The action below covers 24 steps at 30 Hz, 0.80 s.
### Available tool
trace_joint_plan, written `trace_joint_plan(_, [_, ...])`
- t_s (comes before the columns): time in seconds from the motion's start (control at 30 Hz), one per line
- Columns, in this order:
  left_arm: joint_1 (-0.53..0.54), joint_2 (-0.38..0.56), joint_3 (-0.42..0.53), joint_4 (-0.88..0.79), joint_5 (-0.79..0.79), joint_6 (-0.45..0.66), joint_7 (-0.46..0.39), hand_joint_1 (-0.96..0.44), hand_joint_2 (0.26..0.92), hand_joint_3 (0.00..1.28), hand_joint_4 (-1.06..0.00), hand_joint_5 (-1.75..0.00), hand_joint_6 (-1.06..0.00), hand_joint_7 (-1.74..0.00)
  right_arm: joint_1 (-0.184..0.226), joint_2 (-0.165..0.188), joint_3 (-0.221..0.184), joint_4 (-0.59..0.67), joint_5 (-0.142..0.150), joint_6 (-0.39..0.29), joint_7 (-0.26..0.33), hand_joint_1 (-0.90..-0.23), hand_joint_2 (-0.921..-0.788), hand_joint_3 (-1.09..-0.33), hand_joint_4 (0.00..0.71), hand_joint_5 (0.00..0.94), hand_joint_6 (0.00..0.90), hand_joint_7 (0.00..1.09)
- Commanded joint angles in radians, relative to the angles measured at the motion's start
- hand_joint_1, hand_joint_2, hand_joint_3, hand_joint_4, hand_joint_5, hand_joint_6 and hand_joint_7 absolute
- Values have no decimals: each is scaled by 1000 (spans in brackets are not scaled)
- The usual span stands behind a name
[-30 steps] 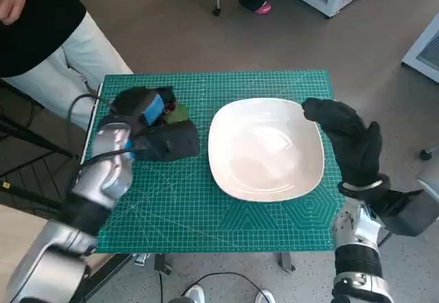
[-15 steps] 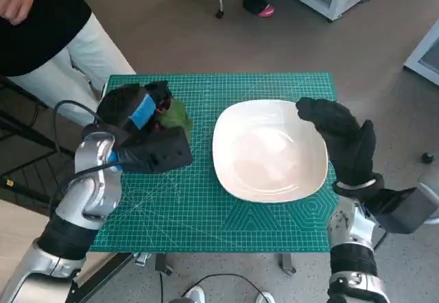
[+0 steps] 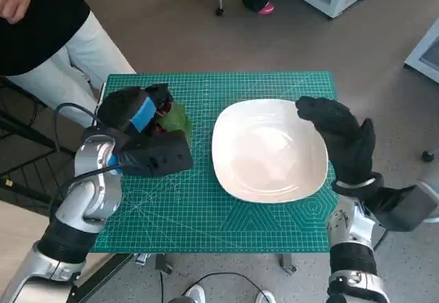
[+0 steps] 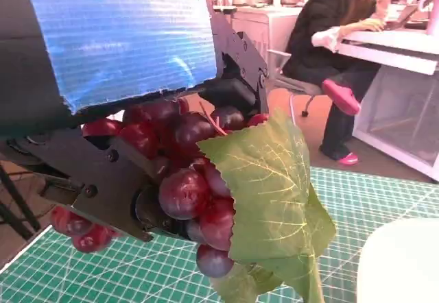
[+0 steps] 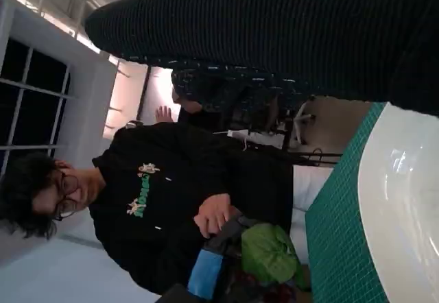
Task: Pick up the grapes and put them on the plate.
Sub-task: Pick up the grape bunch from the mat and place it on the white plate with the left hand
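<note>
My left hand (image 3: 134, 114) grips a bunch of dark red grapes (image 4: 180, 179) with a green leaf (image 4: 271, 193), lifted a little above the green mat (image 3: 185, 200) at its left side. The leaf (image 3: 177, 118) shows beside the hand in the head view. The wide white plate (image 3: 269, 150) lies right of it on the mat. My right hand (image 3: 339, 135), gloved, hovers well above the plate's right rim and holds nothing. The right wrist view shows the plate's rim (image 5: 398, 200), the leaf (image 5: 269, 253) and my left hand (image 5: 206, 275).
A person in a black top (image 5: 178, 200) and pale trousers (image 3: 75, 63) stands at the table's far left corner. Another person (image 4: 329, 22) sits at a desk beyond. A black cable (image 3: 75, 107) loops by my left wrist.
My left hand has lifted the grapes off the mat and drawn slightly back toward me. The head camera shifted a little. My right hand has stayed high above the plate's rim.
</note>
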Motion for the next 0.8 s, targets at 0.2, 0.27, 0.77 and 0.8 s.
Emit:
trace_joint_plan(0.2, [-85,-73,-61,-24,71,11,-48,1,920,105,-583,-1309,-647,-1108,18,-7,-8,-1,12,18,21,-390,-921,-539,557,1,515,5])
trace_joint_plan(0.27, [-104,-94,-74,-14,77,6,-52,1,920,107,-575,-1351,-656,-1066,19,-10,-10,-2,14,18,23,-389,-921,-538,557,1,515,5])
trace_joint_plan(0.77, [-248,-245,-151,136,82,-64,-25,2,921,156,-537,-1467,-607,-1044,33,-29,-31,-11,26,18,33,-388,-921,-532,559,2,517,5])
trace_joint_plan(0.8, [-257,-254,-155,155,80,-76,-17,2,921,156,-534,-1468,-610,-1045,34,-30,-31,-13,28,17,32,-388,-921,-531,560,2,518,6])
